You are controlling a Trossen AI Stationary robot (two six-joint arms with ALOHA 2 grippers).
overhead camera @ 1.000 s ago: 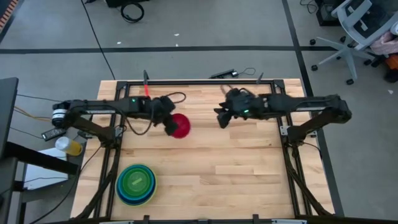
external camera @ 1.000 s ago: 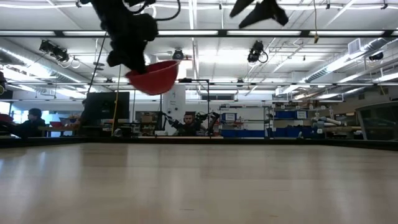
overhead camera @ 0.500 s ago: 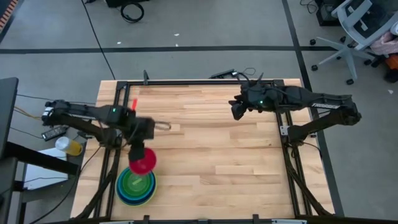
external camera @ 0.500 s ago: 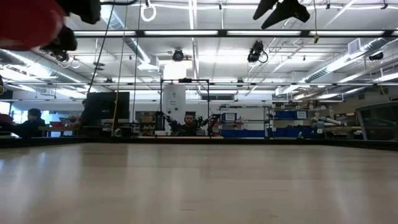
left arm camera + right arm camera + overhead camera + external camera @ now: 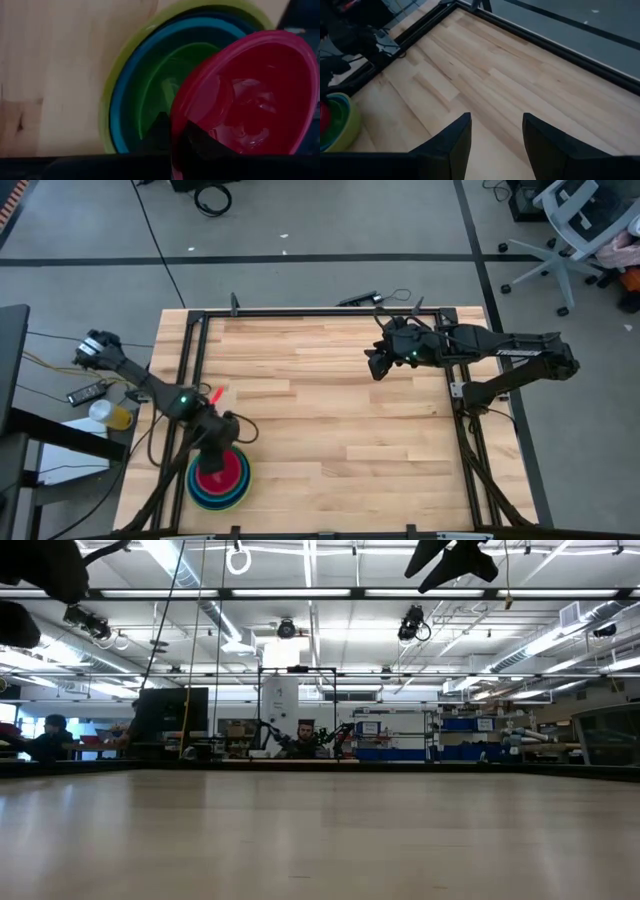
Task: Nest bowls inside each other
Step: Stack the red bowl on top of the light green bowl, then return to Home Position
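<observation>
High view: left gripper (image 5: pixel 217 452) sits over the bowl stack at the near-left corner of the table (image 5: pixel 330 410). Red bowl (image 5: pixel 213 477) shows in the middle of the stack, ringed by the small green bowl (image 5: pixel 232 476), blue rims, and the big yellow-green bowl (image 5: pixel 240 492) outermost. Whether red is fully seated can't be told from above. Right gripper (image 5: pixel 373 364) hangs over the far-right part of the table, well apart from the stack, nothing in it.

Low view: table top runs across, no bowls seen on it. Dark part of one arm at upper left, the other arm's gripper (image 5: pixel 448 560) at the top, right of centre. People sit in the room behind.

Left wrist view: left fingers pinched tight on the rim of the red bowl (image 5: pixel 250 100), tilted, partly over the green bowl (image 5: pixel 165 90). Round that, a light blue bowl (image 5: pixel 145 55), a darker blue rim, then the yellow-green bowl (image 5: pixel 107 115) on the wood.

Right wrist view: right fingers (image 5: pixel 447 145) spread apart, empty, bare planks between. Stack (image 5: pixel 337 122) seen far off at the edge, with the left arm above it.
</observation>
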